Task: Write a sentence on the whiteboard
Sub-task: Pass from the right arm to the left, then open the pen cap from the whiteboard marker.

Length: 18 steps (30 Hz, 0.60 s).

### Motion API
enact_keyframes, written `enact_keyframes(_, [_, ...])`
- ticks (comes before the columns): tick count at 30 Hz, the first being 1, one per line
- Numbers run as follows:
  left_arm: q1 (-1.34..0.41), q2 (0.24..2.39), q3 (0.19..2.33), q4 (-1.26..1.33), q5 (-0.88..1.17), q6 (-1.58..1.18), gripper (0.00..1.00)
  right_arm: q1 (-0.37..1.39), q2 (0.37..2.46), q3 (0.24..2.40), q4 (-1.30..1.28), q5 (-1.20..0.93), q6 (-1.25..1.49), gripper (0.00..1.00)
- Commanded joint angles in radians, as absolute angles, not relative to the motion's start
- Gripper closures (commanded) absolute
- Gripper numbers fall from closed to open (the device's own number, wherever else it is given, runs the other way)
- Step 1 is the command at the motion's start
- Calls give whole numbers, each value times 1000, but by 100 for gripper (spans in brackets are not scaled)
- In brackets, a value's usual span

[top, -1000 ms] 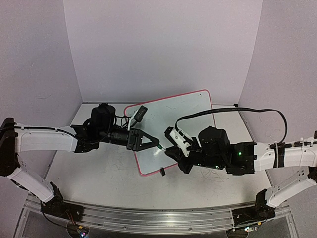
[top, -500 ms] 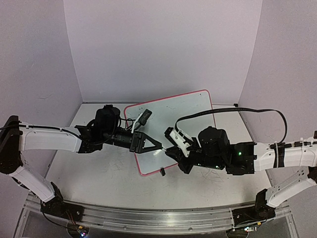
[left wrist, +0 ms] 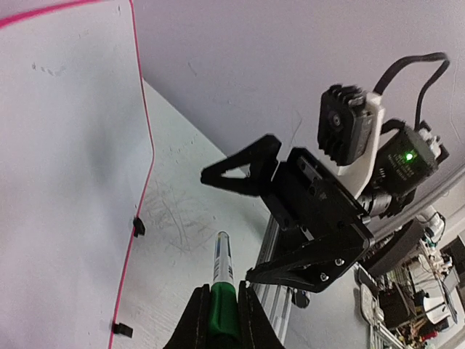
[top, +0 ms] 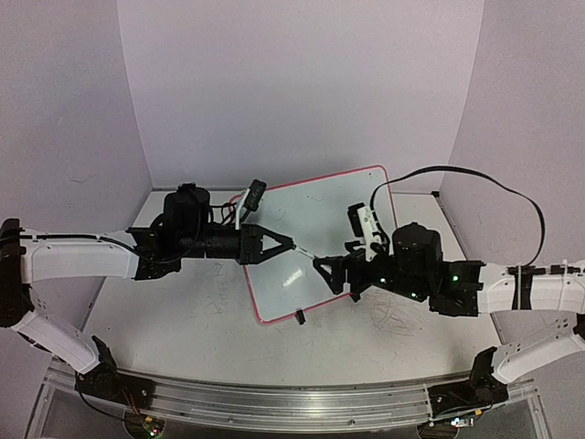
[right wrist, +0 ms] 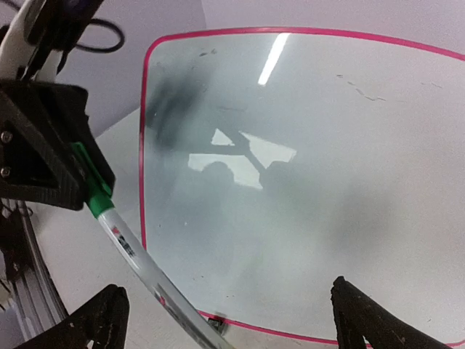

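My left hand (left wrist: 220,304) is clamped on the green end of a marker (left wrist: 221,263). The white barrel pokes out between the spread fingers of my right hand (left wrist: 229,225), which is open and holds nothing. I judge the marker light, stiff and slick, so I'd pinch it mid-barrel. The whiteboard (top: 320,206) lies skewed on the worktop (top: 183,320), mid-width toward the far edge, with no sentence on it. It looks light and glossy and will likely slide under pen pressure. I'd steady it by the pink frame.
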<state>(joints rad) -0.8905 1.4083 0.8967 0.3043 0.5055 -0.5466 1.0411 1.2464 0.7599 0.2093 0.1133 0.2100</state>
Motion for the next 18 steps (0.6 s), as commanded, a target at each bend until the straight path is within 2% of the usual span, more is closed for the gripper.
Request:
enact_keyframes(1, [-887, 1347, 917, 499, 358, -587, 100, 1007, 1119, 651, 488, 31, 449, 2])
enact_keyframes(4, [-887, 1364, 866, 754, 389, -703, 100, 987, 1097, 651, 568, -65, 520, 2])
enact_keyframes(8, [-888, 1435, 859, 1006, 474, -833, 100, 918, 1120, 705, 625, -232, 670, 2])
enact_keyframes(10, [-888, 1466, 852, 1103, 487, -890, 100, 879, 1138, 700, 731, -331, 732, 2])
enact_keyframes(18, [-905, 1540, 888, 1173, 552, -945, 100, 865, 1223, 787, 829, -481, 771, 11])
